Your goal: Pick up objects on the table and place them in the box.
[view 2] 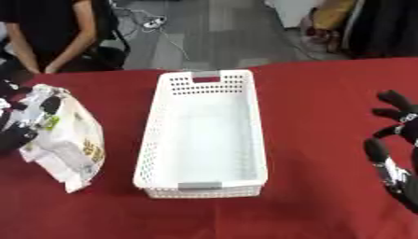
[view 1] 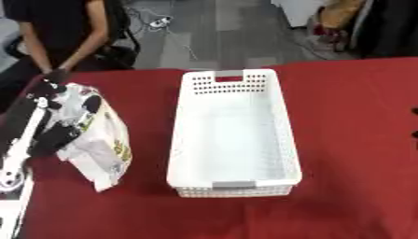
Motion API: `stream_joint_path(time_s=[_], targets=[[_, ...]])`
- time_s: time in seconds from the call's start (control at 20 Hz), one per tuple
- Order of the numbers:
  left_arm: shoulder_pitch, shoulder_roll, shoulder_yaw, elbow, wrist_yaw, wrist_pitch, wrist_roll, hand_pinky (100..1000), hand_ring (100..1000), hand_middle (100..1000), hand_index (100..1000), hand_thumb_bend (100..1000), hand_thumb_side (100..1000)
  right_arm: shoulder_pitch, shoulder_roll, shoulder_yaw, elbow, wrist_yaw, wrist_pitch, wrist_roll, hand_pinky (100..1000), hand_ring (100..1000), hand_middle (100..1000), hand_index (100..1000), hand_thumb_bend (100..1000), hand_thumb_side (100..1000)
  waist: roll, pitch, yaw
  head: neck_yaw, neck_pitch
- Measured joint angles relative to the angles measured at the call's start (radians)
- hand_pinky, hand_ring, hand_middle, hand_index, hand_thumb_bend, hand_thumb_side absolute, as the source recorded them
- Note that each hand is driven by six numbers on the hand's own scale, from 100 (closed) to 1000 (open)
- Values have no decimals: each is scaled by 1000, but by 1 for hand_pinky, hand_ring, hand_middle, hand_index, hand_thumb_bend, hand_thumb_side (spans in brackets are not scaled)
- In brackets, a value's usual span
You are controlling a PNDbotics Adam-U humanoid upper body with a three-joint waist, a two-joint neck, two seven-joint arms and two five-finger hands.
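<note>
Nearest, on the robot's right, the right hand [view 2: 396, 140] waits above the red counter [view 2: 318, 107]. Its fingers are spread out and it holds nothing.

A bit farther in, the white box [view 1: 234, 135] sits in the middle of the counter. It is long, has small holes in its walls, and nothing shows inside it.

On the left side, the left hand [view 1: 69, 122] has its dark fingers open around a white plastic bag [view 1: 102, 144] with some yellow print on it. The bag is crumpled and looks soft. It sits just beside the box's left wall but does not touch it.

The step seems to be lifting the bag. To do it well, the hand should grab a good bunch of the plastic and lift high, because the loose bottom of the bag could catch on the box wall. Then it should move right, over the open middle, and only then let go.
</note>
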Motion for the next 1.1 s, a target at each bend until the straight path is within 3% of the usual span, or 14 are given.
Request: stream_joint_path(time_s=[0.8,1.1], targets=[[-11,4,-6,-42,7,12,-4,704,859,1000,983,1000,883,0,0,0,0,0,0,1,551,797,885,1000,516,931,0,0,-3,3,-7],[-19,26,-5,-120,9,15,23,714,865,994,979,1000,843,0,0,0,0,0,0,1,551,797,885,1000,516,931,0,0,-3,3,-7]])
